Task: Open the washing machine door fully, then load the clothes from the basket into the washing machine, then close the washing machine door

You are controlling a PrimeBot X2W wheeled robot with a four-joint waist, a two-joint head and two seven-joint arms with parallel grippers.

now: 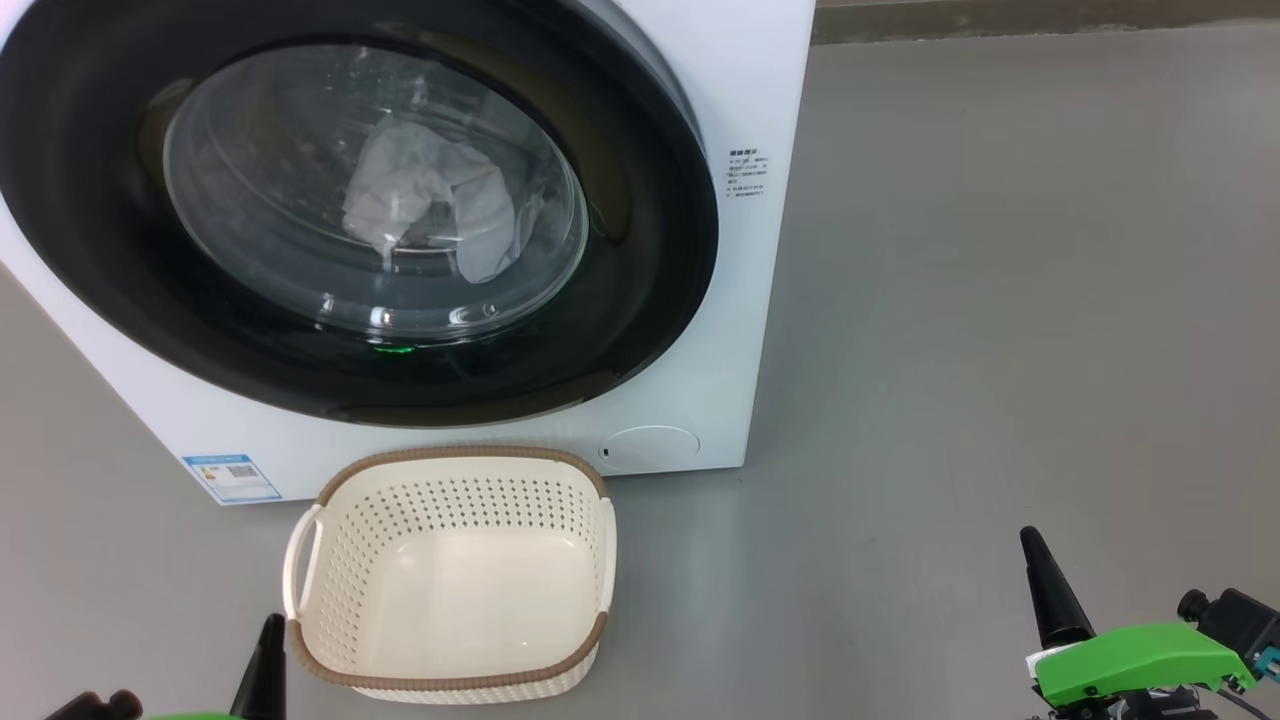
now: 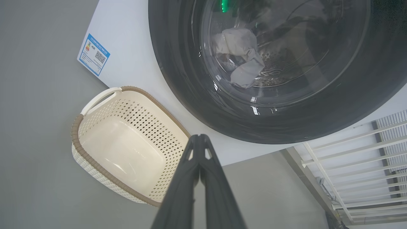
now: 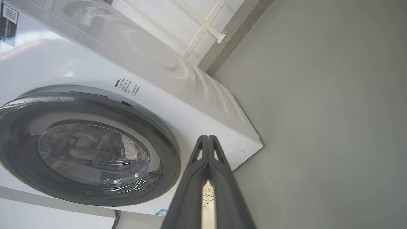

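Washing machine door [image 1: 100, 260]: glossy black ring, clear glass, seen closed.
Clothes [image 1: 420, 195]: pale, seen inside drum.
Basket [image 1: 450, 457]: bare floor shown.
Left gripper [image 2: 199, 140], right gripper [image 3: 207, 140]: clenched, nothing held.

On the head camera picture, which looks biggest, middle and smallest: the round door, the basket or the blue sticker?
1. The door looks biggest by far.
2. The basket comes next, and it sits farther from the camera.
3. The blue sticker looks smallest.
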